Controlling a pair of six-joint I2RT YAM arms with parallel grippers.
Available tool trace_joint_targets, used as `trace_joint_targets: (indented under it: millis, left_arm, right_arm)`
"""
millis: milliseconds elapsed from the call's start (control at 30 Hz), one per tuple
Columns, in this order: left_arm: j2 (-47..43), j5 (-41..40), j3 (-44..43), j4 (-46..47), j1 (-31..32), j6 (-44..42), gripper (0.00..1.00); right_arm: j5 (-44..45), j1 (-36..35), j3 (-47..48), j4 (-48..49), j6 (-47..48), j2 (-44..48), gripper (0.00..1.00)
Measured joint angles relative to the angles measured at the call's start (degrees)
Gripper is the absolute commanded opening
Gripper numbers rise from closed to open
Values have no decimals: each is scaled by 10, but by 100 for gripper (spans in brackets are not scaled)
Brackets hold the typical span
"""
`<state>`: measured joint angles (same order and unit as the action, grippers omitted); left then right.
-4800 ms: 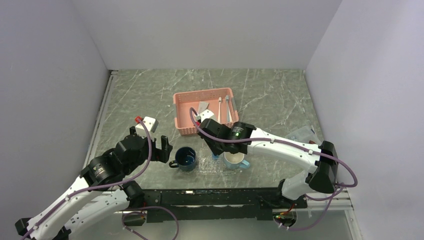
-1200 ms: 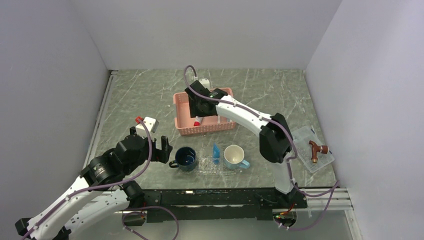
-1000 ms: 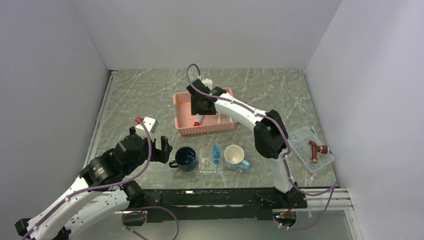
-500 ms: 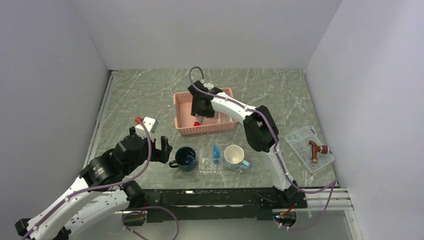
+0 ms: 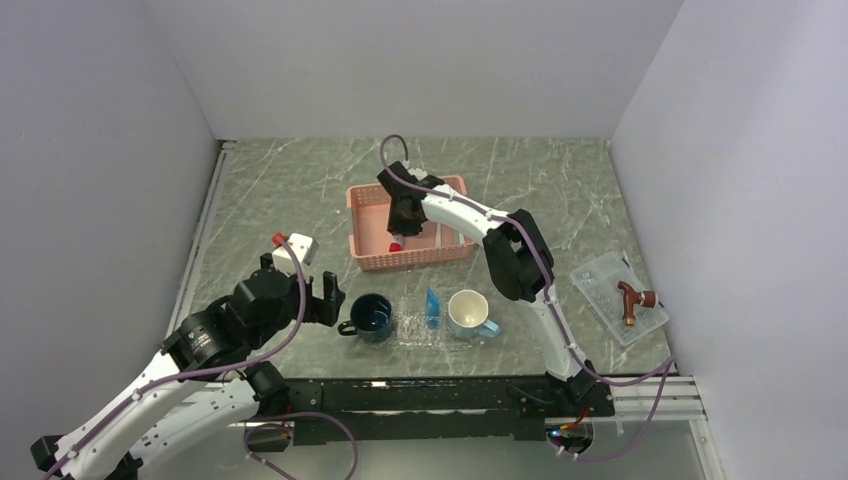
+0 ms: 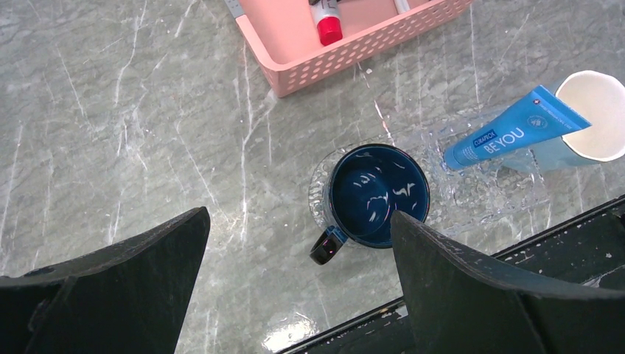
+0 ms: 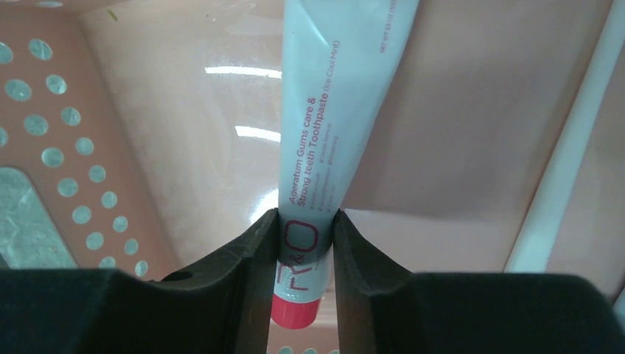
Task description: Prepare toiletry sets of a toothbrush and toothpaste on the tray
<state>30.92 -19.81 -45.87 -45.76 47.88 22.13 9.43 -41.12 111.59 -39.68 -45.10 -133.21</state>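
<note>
Grey-green marble-look tabletop (image 5: 300, 190), veined in white, between plain pale walls. At mid-table, a pink plastic basket (image 5: 365, 258): rectangular, sides punched with round holes, floor smooth and glossy. Lying flat inside, a white toothpaste tube (image 7: 324, 147) with pink lettering and a red cap. Just to its right, a slim white toothbrush (image 7: 567, 155). Right gripper (image 7: 304, 243) down in the basket, matte black fingers pinched against both sides of the tube near its cap end.

Nearer the arms, a clear oval tray (image 6: 483, 199) of knobbly, glittering plastic. On its left end, a glossy dark blue mug (image 6: 376, 193). At its right end, a light blue mug, white inside (image 6: 601, 114). Between them, a flat blue toothpaste tube (image 6: 516, 129), wide end up by the white rim. Left gripper (image 6: 296, 221) spread wide above the dark mug, holding nothing. Far right, a clear rectangular box (image 5: 618, 297) with a brown piece inside.

Against the earliest picture: right arm gone from low over the tray, now stretched to the basket. Against half a second back: elbow drawn slightly closer to the basket; left arm, mugs and blue tube unmoved.
</note>
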Motion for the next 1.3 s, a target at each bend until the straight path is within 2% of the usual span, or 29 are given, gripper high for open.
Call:
trace_joint_targets:
  millis: [67,200,400,567,767,967,1300]
  left_arm:
    - [1,0,0,0,-1,0,99]
    - [1,0,0,0,-1,0,99]
    - [1,0,0,0,-1,0,99]
    - [1,1,0,0,-1,0,99]
    - [0,8,0,0,-1,-1,99]
    - [0,26,0,1,-1,-4,99]
    - [-19,83,4,26,-1,-17,99]
  right_arm:
    - [-5,1,0,2,0,0,19]
    - [-10,3,0,4,1,0,12]
    - [-13,3,-8,13,6,4,11]
    - [-15,4,-52,35,13,39,11]
    - [-10,4,-136,69,27,137,11]
    - [-11,4,-225,153,47,276,12]
    - [-82,-2,-384,266,118,451,12]
